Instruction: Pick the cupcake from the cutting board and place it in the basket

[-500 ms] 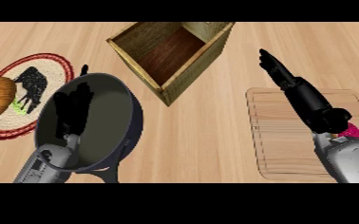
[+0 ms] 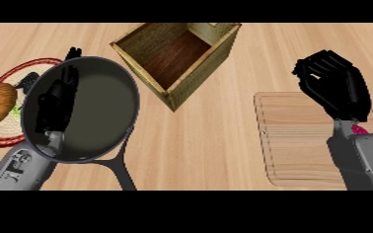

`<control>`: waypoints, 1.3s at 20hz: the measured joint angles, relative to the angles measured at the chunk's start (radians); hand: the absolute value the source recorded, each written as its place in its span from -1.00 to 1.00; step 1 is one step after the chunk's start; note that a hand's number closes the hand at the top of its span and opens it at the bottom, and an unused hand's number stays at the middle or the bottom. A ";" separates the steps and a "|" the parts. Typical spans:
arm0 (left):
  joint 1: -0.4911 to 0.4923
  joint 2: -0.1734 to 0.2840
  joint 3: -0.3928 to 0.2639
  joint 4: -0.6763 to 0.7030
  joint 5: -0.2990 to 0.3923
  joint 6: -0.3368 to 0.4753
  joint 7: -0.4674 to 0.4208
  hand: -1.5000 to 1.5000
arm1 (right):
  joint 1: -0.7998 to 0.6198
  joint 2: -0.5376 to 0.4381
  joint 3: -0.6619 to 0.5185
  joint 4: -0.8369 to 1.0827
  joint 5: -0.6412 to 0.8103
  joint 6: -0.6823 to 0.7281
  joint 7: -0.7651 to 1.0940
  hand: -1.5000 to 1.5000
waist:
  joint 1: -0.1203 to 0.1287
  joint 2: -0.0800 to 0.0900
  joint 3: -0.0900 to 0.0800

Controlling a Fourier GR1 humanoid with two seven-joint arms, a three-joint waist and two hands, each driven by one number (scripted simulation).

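Note:
A wooden cutting board lies at the right of the counter. Only a small pink bit of the cupcake shows on it, just behind my right wrist; the wrist and forearm hide the remainder. My right hand is above the board's far edge, fingers curled in, with nothing visible inside them. The open wooden basket stands at the top centre, well to the left of that hand. My left hand is at the left, fingers up, apparently holding a dark pan.
A dark frying pan is at the left, its handle pointing to the lower edge. Behind it sits a red-rimmed woven plate with food. Bare wooden counter lies between the pan and the board.
The right hand's fingers, stretched out straight toward the basket before, have curled in. The left hand has shifted a little to the left and away, and the pan has moved with it.

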 measured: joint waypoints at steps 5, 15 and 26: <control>0.015 0.043 -0.018 -0.064 0.003 -0.012 0.003 0.00 | -0.056 0.060 0.026 0.006 0.155 -0.268 0.052 -1.00 | 0.012 0.001 -0.007; 0.019 0.096 -0.031 -0.102 0.024 0.012 0.021 0.00 | -0.147 -0.393 0.143 0.108 0.486 -0.209 0.516 -1.00 | -0.006 -0.004 -0.022; 0.035 0.124 -0.054 -0.134 0.050 0.020 0.003 0.00 | -0.291 -0.710 0.240 0.042 0.256 0.518 0.905 -1.00 | 0.008 0.000 -0.015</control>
